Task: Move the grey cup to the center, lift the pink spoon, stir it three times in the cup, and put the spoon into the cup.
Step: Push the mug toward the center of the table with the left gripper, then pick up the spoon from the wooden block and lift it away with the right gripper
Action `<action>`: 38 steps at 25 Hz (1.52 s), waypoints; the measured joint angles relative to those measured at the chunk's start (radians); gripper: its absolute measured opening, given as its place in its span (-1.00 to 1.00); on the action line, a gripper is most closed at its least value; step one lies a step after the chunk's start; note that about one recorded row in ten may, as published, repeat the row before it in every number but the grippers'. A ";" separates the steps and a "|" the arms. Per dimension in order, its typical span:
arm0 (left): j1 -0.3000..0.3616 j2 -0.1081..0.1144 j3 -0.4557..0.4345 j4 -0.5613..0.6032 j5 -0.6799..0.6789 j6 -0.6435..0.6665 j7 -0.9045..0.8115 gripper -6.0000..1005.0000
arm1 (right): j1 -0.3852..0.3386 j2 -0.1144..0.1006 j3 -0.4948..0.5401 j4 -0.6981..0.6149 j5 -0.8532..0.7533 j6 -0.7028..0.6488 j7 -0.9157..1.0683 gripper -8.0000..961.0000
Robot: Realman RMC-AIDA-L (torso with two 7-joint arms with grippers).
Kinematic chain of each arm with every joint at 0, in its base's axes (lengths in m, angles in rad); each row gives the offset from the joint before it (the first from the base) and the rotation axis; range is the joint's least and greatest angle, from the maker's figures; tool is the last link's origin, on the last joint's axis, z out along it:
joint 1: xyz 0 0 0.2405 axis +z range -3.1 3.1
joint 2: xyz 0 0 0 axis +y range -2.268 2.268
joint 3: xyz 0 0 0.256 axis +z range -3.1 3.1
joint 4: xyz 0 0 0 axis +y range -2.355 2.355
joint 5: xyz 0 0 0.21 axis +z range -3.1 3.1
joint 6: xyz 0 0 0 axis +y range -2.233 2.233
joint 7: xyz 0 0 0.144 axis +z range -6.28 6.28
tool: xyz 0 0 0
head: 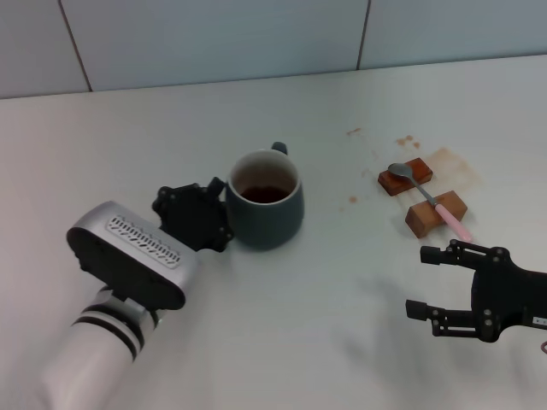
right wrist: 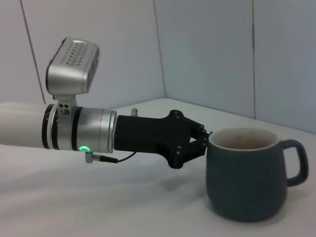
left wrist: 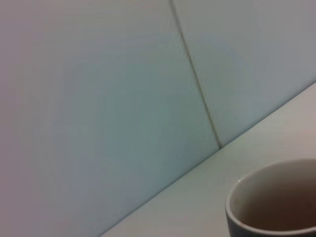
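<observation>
1. Grey cup (head: 265, 209) upright on tabletop (head: 282, 325); left pincer (head: 224, 213) at its rim, handle on the far side; grip state cannot tell.
2. Ceramic, judged heavy, rigid, slick: pinch the wall.
3. Pink spoon (head: 432, 201) lies across wooden blocks (head: 423, 198), well right of cup; light, slim.
4. Right pincer (head: 425, 282) wide, empty, near the blocks.

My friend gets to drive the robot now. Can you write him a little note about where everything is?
Left gripper: right against the grey cup, on the side away from the handle; grip not clear.
Right gripper: open, hovering near the table's front, holding nothing.
Pink spoon: lying across two wooden blocks, to the cup's right.
Done: spoon untouched, no stirring yet.
Left: finish placing the cup, lift the spoon, stir three times, put it in.
</observation>
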 joint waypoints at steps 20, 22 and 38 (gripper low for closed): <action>0.012 0.022 -0.078 0.556 0.661 0.243 -1.148 -0.77 | 0.010 0.003 0.003 0.005 0.007 0.025 -0.002 0.71; 0.002 0.036 -0.063 0.652 0.749 0.332 -1.285 -0.76 | 0.011 0.006 0.009 0.006 0.007 0.026 -0.002 0.71; 0.098 0.148 0.281 0.958 0.821 0.838 -1.562 -0.72 | 0.000 0.018 0.063 0.014 0.008 0.008 0.004 0.71</action>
